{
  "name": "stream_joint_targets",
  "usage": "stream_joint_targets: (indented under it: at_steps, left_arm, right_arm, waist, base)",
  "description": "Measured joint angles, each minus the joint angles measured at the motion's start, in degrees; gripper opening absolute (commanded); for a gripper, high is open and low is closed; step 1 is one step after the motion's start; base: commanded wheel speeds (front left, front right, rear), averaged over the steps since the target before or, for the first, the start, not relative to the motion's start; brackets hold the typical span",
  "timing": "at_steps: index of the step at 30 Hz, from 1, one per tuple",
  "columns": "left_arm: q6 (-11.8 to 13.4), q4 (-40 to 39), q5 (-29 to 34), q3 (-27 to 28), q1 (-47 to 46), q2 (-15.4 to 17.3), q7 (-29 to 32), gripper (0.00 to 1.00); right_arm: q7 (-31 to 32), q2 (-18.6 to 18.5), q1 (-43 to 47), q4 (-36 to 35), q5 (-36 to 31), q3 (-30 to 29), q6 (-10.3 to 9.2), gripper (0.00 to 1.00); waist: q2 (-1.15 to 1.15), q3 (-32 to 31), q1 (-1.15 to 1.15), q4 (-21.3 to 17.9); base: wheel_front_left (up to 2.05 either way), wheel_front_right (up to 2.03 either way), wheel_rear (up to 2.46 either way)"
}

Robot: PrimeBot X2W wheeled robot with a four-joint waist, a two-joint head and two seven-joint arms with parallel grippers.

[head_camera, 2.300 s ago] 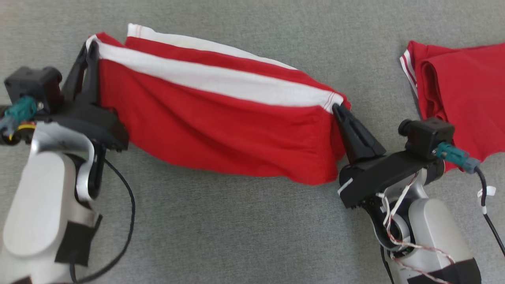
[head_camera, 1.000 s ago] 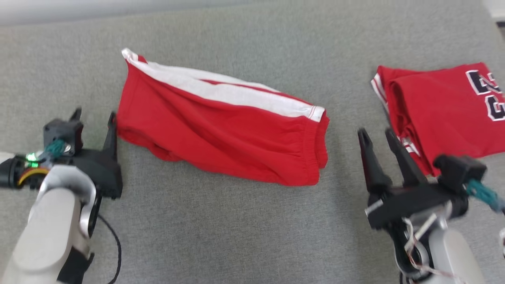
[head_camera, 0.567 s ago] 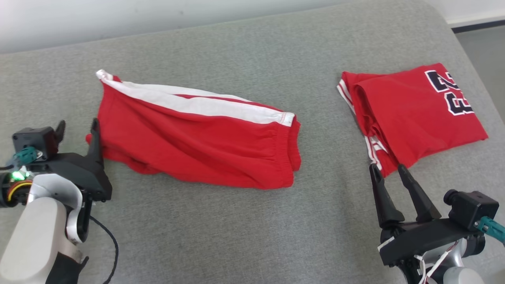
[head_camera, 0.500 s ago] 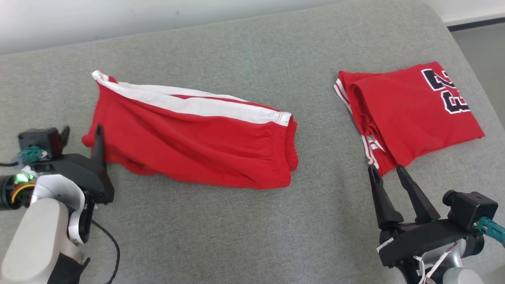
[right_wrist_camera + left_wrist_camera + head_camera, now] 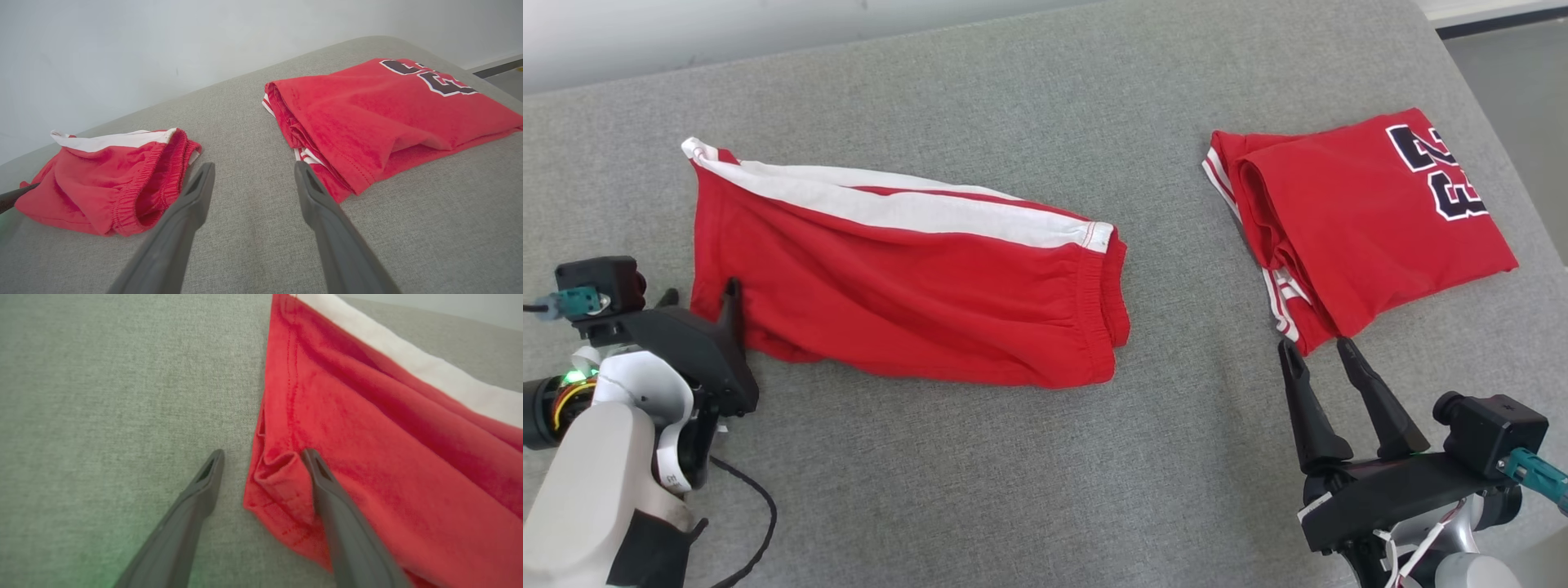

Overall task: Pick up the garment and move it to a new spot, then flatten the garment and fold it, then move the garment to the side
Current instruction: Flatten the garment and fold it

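Observation:
The garment, red shorts [image 5: 907, 294] with a white side stripe, lies folded lengthwise on the grey padded surface [image 5: 1013, 490], left of centre. My left gripper [image 5: 703, 296] stands open at the shorts' near left corner. In the left wrist view the left gripper [image 5: 263, 454] straddles that hem corner of the shorts [image 5: 388, 457], one finger over red cloth and the other over bare surface. My right gripper [image 5: 1315, 345] is open and holds nothing, well to the right of the shorts' waistband. The right wrist view has the right gripper [image 5: 254, 165] pointing between the shorts [image 5: 102, 183] and another garment.
A folded red jersey [image 5: 1364, 220] with a dark number lies at the right, its near corner just beyond my right fingertips; it also appears as the jersey [image 5: 380, 110] on the right. The surface ends at the far right beside darker floor [image 5: 1519, 49]. A pale wall runs along the back.
Both grippers have let go of the shorts, which now lie flat on the surface. The right gripper has drawn back to the jersey's near corner. The head view has shifted.

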Motion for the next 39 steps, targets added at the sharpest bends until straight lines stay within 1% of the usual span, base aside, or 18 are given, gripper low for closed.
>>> stream_joint_targets:
  at_steps: [1,2,3,4,5,6,7,8,9,12,13,14,15,17,19,26,29,39]
  left_arm:
    - [-0.07,-0.11,-0.22,0.01,0.0,-0.02,0.69,0.95]
    - [-0.25,-0.24,-0.55,0.01,-0.02,-0.03,1.45,0.79]
    - [-0.54,-0.37,-0.9,-0.01,-0.03,-0.07,2.2,0.47]
    - [-0.59,-0.6,-1.24,-0.01,-0.01,-0.21,2.75,0.42]
    - [-0.74,-0.83,-1.49,-0.05,0.07,-0.4,3.16,0.42]
    - [-0.8,-1.15,-1.53,-0.16,0.24,-0.57,3.28,0.46]
    - [-0.94,-1.52,-1.53,-0.34,0.48,-0.76,3.3,0.76]
    - [-0.99,-1.92,-1.53,-0.47,0.8,-1.04,3.27,0.97]
    - [-1.07,-2.22,-1.59,-0.62,0.99,-1.32,3.26,1.0]
    - [-1.35,-2.63,-1.94,-1.09,1.17,-1.94,3.26,1.0]
    - [-1.35,-2.63,-1.94,-1.21,1.17,-1.96,3.26,0.95]
    - [-1.35,-2.59,-1.94,-1.24,1.16,-1.97,3.25,0.73]
    - [-1.24,-2.47,-1.93,-1.24,1.14,-1.96,2.99,0.4]
    - [-0.44,-2.14,-1.67,-1.3,1.15,-1.96,1.72,0.0]
    - [0.0,-1.79,-1.4,-1.3,1.12,-2.01,0.7,0.0]
    - [0.99,-2.91,-2.8,-0.4,3.75,-4.42,-3.83,0.0]
    - [1.58,-5.02,-3.66,0.18,7.04,-5.79,-6.0,0.0]
    - [3.76,-12.72,-4.38,0.67,18.98,-7.78,-9.94,0.0]
  right_arm:
    - [0.0,0.0,-0.01,0.01,-0.01,-0.02,0.0,1.0]
    - [0.0,0.0,-0.03,0.01,-0.07,-0.01,0.0,1.0]
    - [0.0,0.0,-0.05,0.01,-0.21,0.02,0.01,1.0]
    - [0.02,0.0,-0.12,0.02,-0.24,0.12,0.01,1.0]
    - [0.04,0.01,-0.15,0.02,-0.25,0.18,0.01,1.0]
    - [0.08,0.01,-0.18,0.02,-0.26,0.18,0.01,1.0]
    - [0.09,0.01,-0.2,0.02,-0.26,0.16,0.0,1.0]
    - [0.1,0.01,-0.22,0.01,-0.29,0.15,0.0,1.0]
    - [0.22,0.01,-0.23,0.01,-0.41,0.15,0.01,1.0]
    - [0.53,0.01,-0.29,-0.02,-0.55,0.24,0.0,1.0]
    - [0.55,0.0,-0.31,-0.04,-0.59,0.25,0.0,1.0]
    - [0.58,0.01,-0.36,-0.08,-0.6,0.31,0.01,1.0]
    - [0.6,0.01,-0.43,-0.11,-0.6,0.36,0.01,1.0]
    - [0.76,0.01,-0.61,-0.15,-0.63,0.46,0.01,1.0]
    - [0.8,0.01,-0.66,-0.19,-0.77,0.51,0.01,1.0]
    - [1.26,0.0,-0.49,-0.13,-1.25,-0.04,0.0,1.0]
    - [1.53,0.02,-0.29,-0.2,-1.53,-0.14,0.0,1.0]
    - [3.18,0.02,0.96,-0.62,-2.7,-1.02,0.01,1.0]
  waist:
    - [0.0,-0.02,0.0,0.07]
    - [0.0,-0.03,0.0,0.16]
    - [0.0,-0.05,0.0,0.26]
    - [0.0,-0.1,0.0,0.36]
    - [0.0,-0.16,0.0,0.45]
    - [0.0,-0.22,0.0,0.54]
    - [0.0,-0.26,0.0,0.63]
    - [0.0,-0.28,0.0,0.73]
    - [0.0,-0.3,0.0,0.82]
    - [0.0,-0.24,0.0,0.9]
    - [0.0,-0.2,0.0,0.89]
    - [0.0,-0.15,0.0,0.84]
    - [0.0,-0.09,0.0,0.78]
    - [0.0,0.01,0.0,0.61]
    - [0.0,0.02,0.0,0.43]
    - [0.02,-1.01,0.02,1.14]
    - [0.02,-1.72,0.02,1.89]
    - [0.02,-5.1,0.02,4.33]
  base:
    - [0.0,0.0,0.0]
    - [0.0,0.0,0.0]
    - [0.0,0.0,0.0]
    - [0.0,0.0,0.0]
    - [0.0,0.0,0.0]
    - [0.0,0.0,0.0]
    - [0.0,0.0,0.0]
    - [0.0,0.0,0.0]
    - [0.0,0.0,0.0]
    - [0.0,0.0,0.0]
    - [0.0,0.0,0.0]
    - [0.0,0.0,0.0]
    - [0.0,0.0,0.0]
    - [0.0,0.0,0.0]
    - [0.0,0.0,0.0]
    - [0.0,0.0,0.0]
    - [0.0,0.0,0.0]
    - [0.0,0.0,0.0]
